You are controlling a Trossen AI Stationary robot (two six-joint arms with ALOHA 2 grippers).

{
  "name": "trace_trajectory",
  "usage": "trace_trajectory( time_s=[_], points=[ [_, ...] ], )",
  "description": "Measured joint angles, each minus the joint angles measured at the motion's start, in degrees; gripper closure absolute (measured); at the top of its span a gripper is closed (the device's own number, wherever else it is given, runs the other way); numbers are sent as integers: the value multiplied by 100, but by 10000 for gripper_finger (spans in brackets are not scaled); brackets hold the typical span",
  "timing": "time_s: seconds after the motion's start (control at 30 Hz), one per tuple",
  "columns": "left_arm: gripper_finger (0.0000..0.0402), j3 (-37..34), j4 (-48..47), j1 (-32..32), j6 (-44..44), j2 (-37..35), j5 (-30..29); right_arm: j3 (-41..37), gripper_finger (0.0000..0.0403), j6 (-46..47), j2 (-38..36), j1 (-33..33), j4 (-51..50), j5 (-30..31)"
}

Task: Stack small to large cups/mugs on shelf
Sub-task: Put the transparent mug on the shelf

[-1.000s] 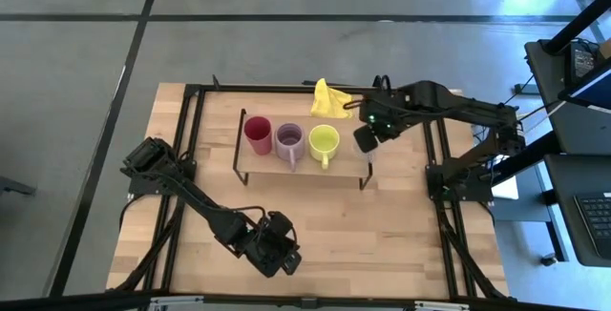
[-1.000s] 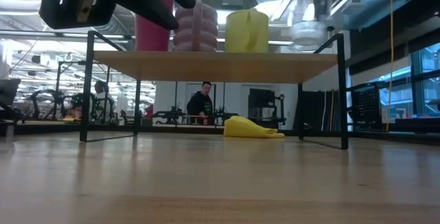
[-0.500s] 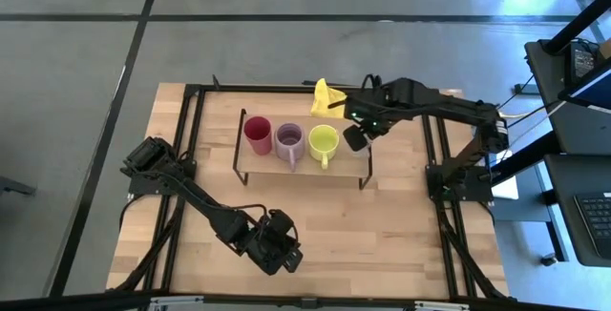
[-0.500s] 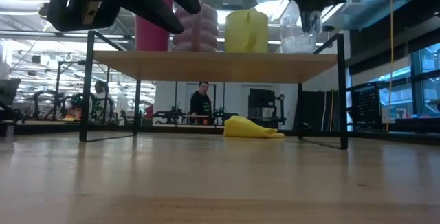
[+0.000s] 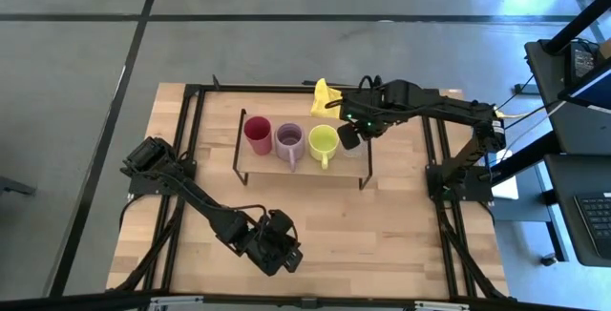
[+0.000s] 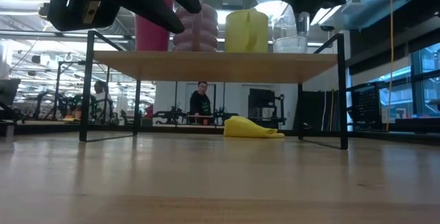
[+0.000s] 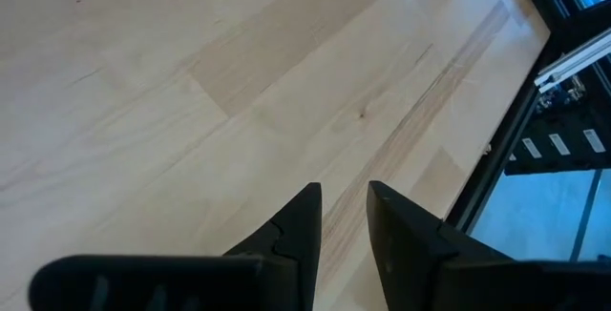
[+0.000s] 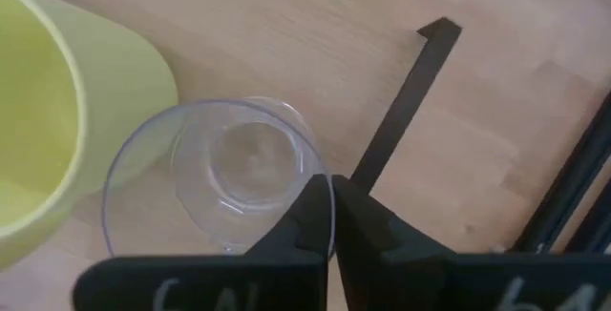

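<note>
On the shelf point(image 5: 296, 166) stand a red cup point(image 5: 256, 133), a lilac mug point(image 5: 288, 139) and a yellow-green mug point(image 5: 324, 141) in a row. My right gripper point(image 5: 350, 138) is over the shelf's right end, shut on a clear glass point(image 8: 224, 173). The glass stands next to the yellow-green mug point(image 8: 57, 111). In the low view the glass point(image 6: 290, 40) has its base on the board point(image 6: 206, 66). My left gripper point(image 5: 277, 249) waits near the table's near edge, slightly open and empty point(image 7: 344, 192). My right gripper pinches the glass's rim point(image 8: 323, 185) on the side away from the yellow-green mug, one finger point(image 8: 307, 220) inside the glass and one point(image 8: 361, 227) outside. The fingers come from above, pointing down. The glass is upright, its base on the shelf board.
A crumpled yellow cloth point(image 5: 325, 98) lies on the table behind the shelf and shows under it in the low view point(image 6: 251, 128). The shelf's black end frame point(image 8: 401, 111) stands close beside the glass. A person point(image 6: 200, 104) stands far off in the room.
My right gripper has gone toward the table's left edge and down with the clear glass. The glass was above the shelf's right end; now it stands on the board close beside the yellow-green mug.
</note>
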Motion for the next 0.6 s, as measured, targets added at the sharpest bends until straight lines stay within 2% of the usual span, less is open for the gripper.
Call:
trace_trajectory(
  time_s=[0.27,0.6],
  points=[
    [319,-2,-38,-15,31,2,-2,0,391,554,-2,161,-40,-166],
    [319,-2,-138,-88,149,2,19,0,391,590,-2,222,-82,-114]
  ],
)
